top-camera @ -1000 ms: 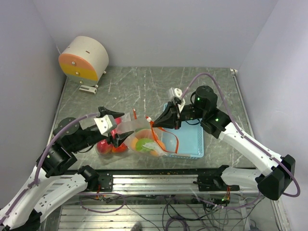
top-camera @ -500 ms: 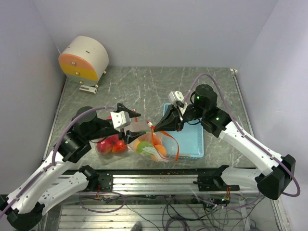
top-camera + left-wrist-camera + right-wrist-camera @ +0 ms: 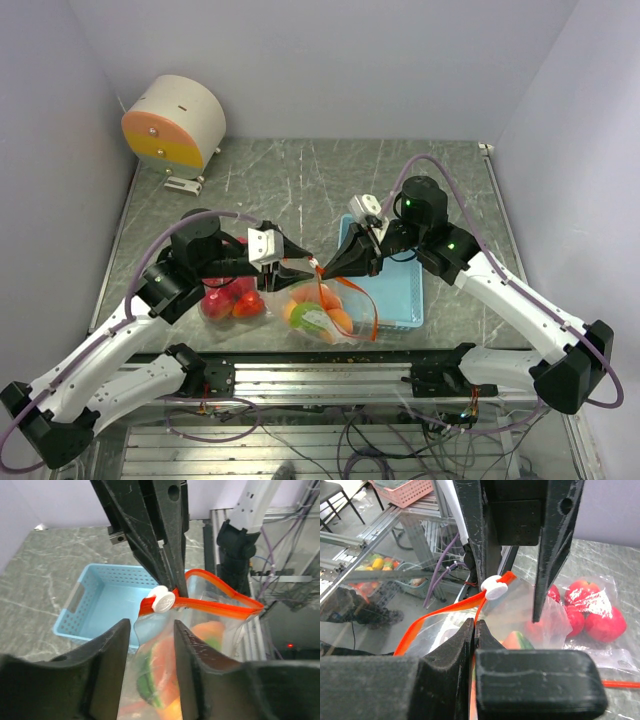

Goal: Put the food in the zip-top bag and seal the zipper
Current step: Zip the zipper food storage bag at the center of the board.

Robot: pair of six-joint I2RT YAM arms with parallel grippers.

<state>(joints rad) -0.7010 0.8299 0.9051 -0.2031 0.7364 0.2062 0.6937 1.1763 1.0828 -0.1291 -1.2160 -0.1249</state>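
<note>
Your right gripper (image 3: 474, 626) has its fingers pinched flat on the zipper (image 3: 220, 608), with the red-orange strip passing between them just below the white slider (image 3: 494, 587). Your left gripper (image 3: 151, 627) has its fingers parted by a narrow gap, one on each side of the bag's top corner under that slider. You cannot tell whether the pads press the plastic. The zip-top bag (image 3: 322, 310) hangs between the two grippers just beside the light blue tray (image 3: 400, 292), at its left wall, and its mouth gapes in a loop. Inside it sit orange pieces (image 3: 335, 318) and a green piece (image 3: 303, 312). The red round fruits (image 3: 232, 300) lie on the table beyond the bag, farther from the tray, under clear crinkly plastic. A beige and orange drum (image 3: 172, 122) stands well apart from the tray, toward the far left corner.
</note>
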